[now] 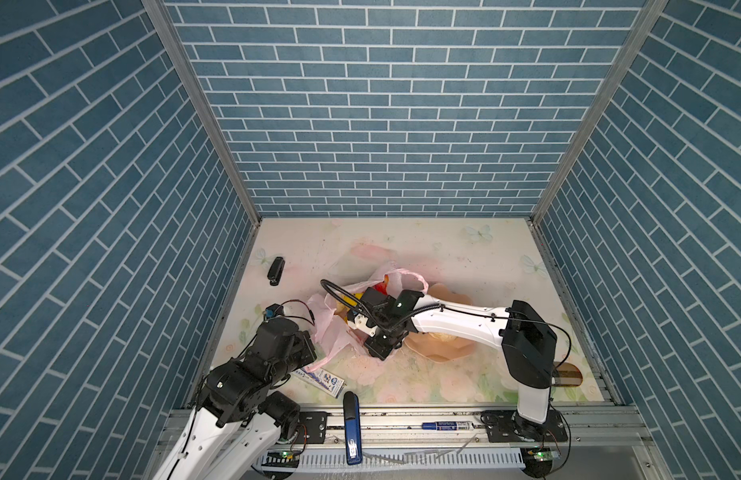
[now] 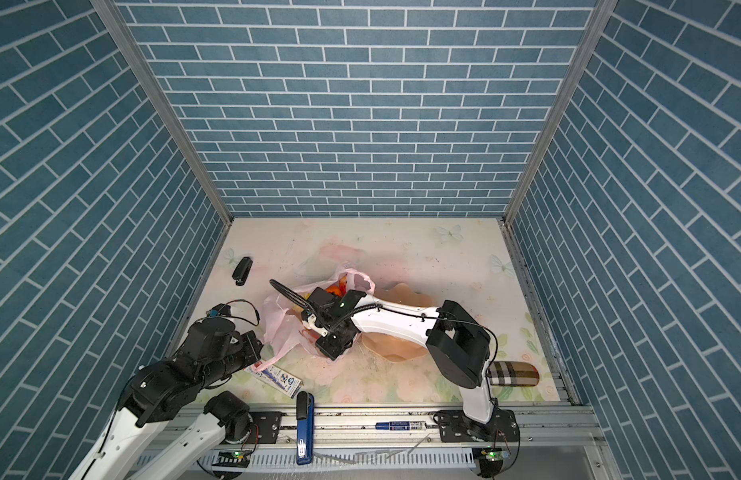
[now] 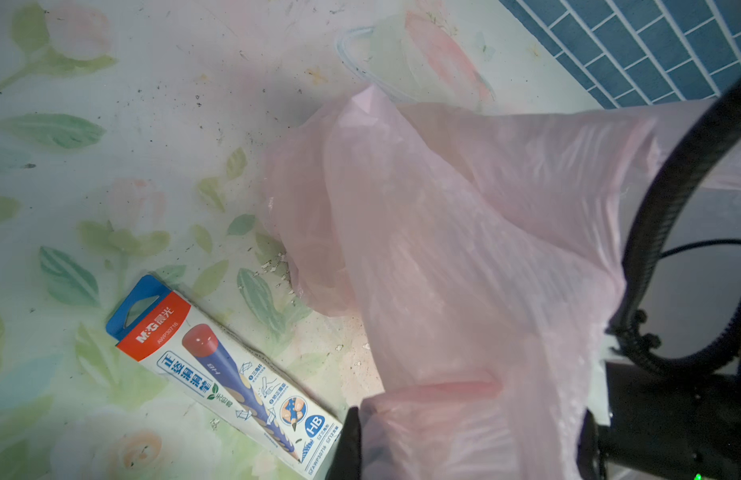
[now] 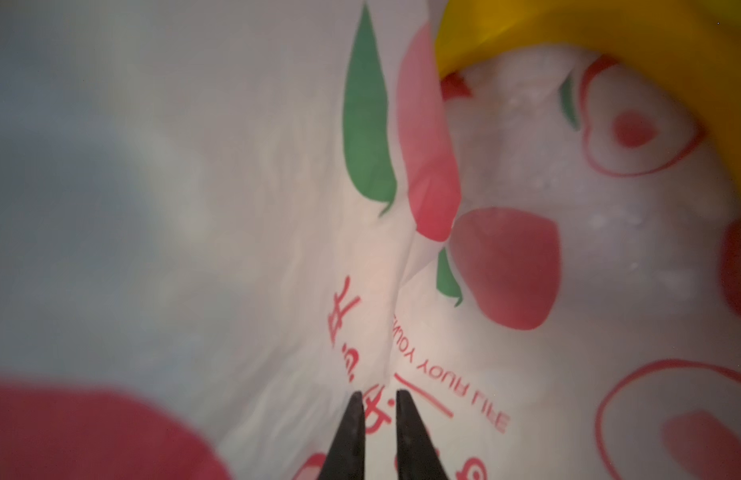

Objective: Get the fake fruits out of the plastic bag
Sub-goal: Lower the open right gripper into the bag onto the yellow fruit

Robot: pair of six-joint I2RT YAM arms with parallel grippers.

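Note:
The pink plastic bag lies crumpled at mid-table, beside a peach plate. My left gripper is shut on a bunched handle of the bag; only one finger shows. My right gripper is deep inside the bag, its jaws almost together with a fold of printed film running into the narrow gap. Near it are a yellow banana and a blurred red print on the film. In both top views orange and yellow fruits peek from the bag's mouth. A pale fruit rests on the plate.
A pencil box lies by the left gripper. A black stapler sits far left, and a small wired device is near the left arm. A blue stapler and a marker rest on the front rail, with a plaid case at the right.

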